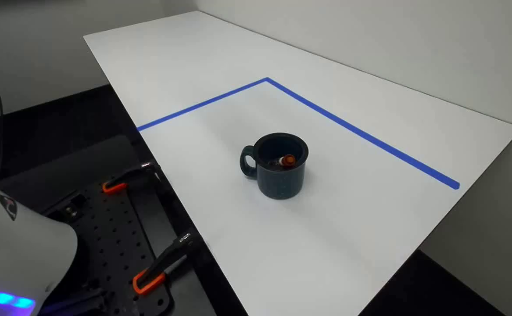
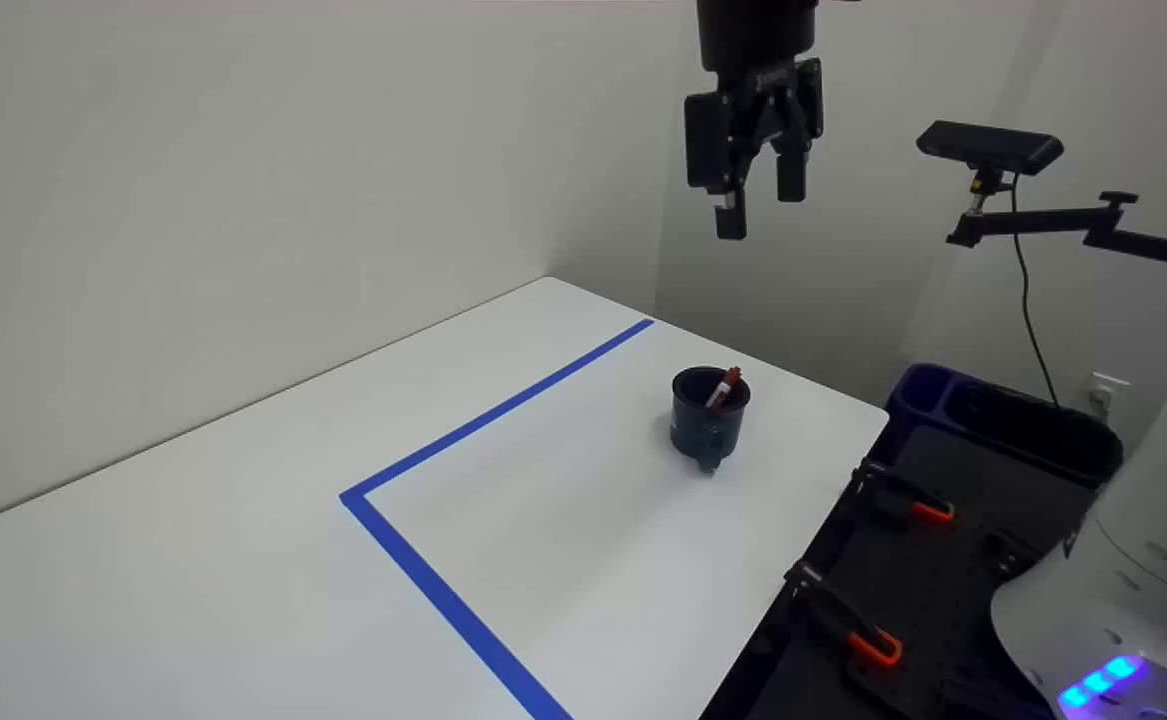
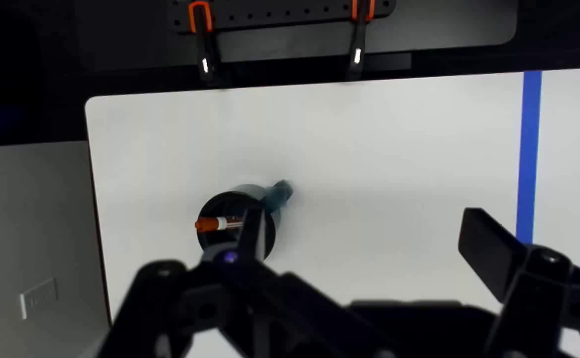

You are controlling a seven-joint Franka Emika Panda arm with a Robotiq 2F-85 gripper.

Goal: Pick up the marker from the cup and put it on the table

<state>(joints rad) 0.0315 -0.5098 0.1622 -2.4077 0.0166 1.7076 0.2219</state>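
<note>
The dark navy cup (image 1: 281, 184) stands upright on the white table (image 1: 220, 210); it also shows in an exterior view (image 2: 691, 425) and in the wrist view (image 3: 227, 203). The marker (image 2: 725, 386) leans inside the cup, its orange-red end sticking a little above the rim in that exterior view. The marker's orange end and white band (image 3: 215, 223) show in the wrist view; its lower part is hidden. My gripper (image 2: 761, 208) is high above the table, open and empty. In the wrist view its fingers (image 3: 362, 223) are wide apart, the left finger overlapping the cup in the picture.
Blue tape lines (image 1: 352, 127) form an angle on the table. A black perforated bench (image 1: 115, 232) with orange clamps (image 1: 149, 281) adjoins the table edge by the robot base. A camera on an arm (image 2: 991, 148) and a dark blue bin (image 2: 1003, 420) stand beyond the table.
</note>
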